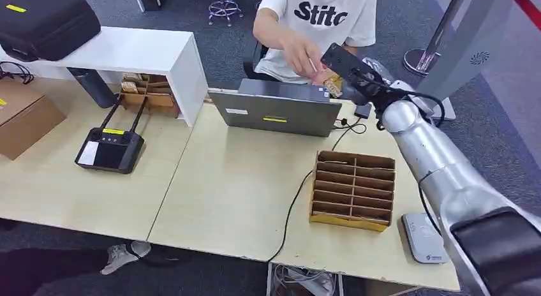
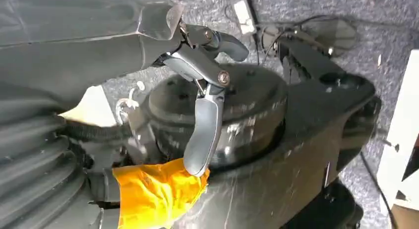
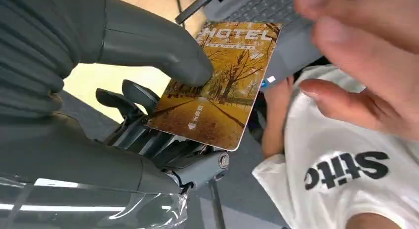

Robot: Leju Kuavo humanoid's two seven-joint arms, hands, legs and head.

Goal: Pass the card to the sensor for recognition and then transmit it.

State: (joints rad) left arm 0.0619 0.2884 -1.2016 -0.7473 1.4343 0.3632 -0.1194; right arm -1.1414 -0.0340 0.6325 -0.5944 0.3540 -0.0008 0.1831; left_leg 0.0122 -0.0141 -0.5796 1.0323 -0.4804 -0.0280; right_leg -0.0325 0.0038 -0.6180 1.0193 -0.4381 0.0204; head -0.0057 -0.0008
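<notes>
Above the laptop (image 1: 275, 108), right hand (image 1: 348, 76) holds card (image 3: 221, 86).

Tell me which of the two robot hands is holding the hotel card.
The right hand, raised over the laptop, pinches the orange hotel card under its thumb before a person's reaching hand. The left hand holds nothing.

Glossy printed card (image 3: 217, 91), matt grey plastic robot hand (image 3: 148, 56), pale wood-look table (image 1: 236, 200).
</notes>
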